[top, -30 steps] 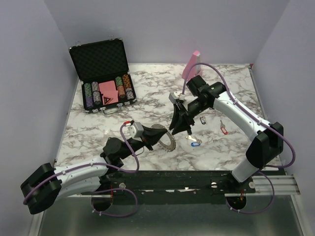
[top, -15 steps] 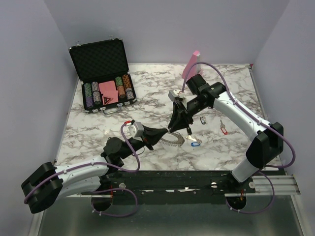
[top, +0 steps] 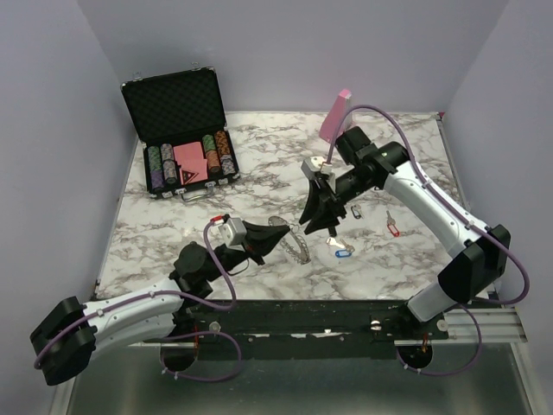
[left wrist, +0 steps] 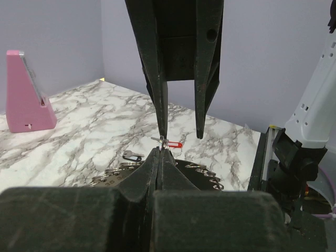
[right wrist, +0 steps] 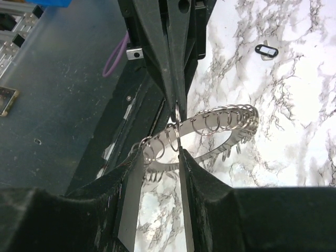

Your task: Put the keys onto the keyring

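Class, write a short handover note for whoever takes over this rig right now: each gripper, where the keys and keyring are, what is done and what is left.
Left gripper: shut on the keyring, pinching its rim.
Right gripper: open, tips at the ring's loops beside that pinch, carrying no key.
Keys: blue-tagged key, black-tagged key and red-tagged key lie loose on the table.
Done: ring picked up and presented.
Left: fetch each key and thread it on; none visibly attached.

Grey keyring point(top: 300, 251), rim lined with small wire loops, stands tilted near centre, apparently raised off the table. Blue-tagged key point(top: 342, 252), black-tagged key point(top: 354, 212) and red-tagged key point(top: 393, 229) lie flat to its right.
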### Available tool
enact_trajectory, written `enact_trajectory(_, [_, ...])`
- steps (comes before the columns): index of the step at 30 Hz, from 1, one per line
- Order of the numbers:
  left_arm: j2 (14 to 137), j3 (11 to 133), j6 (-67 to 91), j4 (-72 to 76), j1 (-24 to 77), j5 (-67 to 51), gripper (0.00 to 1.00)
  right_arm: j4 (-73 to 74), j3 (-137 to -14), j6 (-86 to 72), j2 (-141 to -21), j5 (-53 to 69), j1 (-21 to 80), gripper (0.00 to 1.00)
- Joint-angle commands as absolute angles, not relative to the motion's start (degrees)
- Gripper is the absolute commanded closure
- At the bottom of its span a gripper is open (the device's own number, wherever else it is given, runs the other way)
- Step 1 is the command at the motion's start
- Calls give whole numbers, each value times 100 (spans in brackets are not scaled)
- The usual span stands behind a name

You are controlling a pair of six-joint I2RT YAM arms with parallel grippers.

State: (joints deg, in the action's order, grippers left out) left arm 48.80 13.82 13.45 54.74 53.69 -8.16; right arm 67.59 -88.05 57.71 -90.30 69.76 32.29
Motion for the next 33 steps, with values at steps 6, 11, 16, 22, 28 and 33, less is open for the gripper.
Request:
enact_trajectory(6, [4377, 1529, 861, 4904, 5353, -826, 100, 7209, -8701, 6286, -8965, 7075, 3234, 58])
enact_trajectory(11, [4350, 1486, 958, 4957, 5353, -870, 100, 6513, -8640, 5433, -9166, 7013, 3243, 57])
enact_trajectory(16, [4456, 1477, 1019, 5089, 5353, -809, 100, 6311, -8517, 5212, -9264, 7040, 3427, 56])
enact_trajectory(22, [4544, 1468, 1046, 5142, 5353, -616, 100, 6416, -8358, 5396, -9071, 7119, 3551, 57])
enact_trajectory(28, [4640, 1450, 1098, 5220, 5353, -466, 100, 7100, -8472, 6150, -9026, 7435, 3586, 55])
enact_trajectory(33, [4685, 1450, 1160, 5256, 5353, -396, 100, 7260, -8359, 6390, -8956, 7488, 3621, 53])
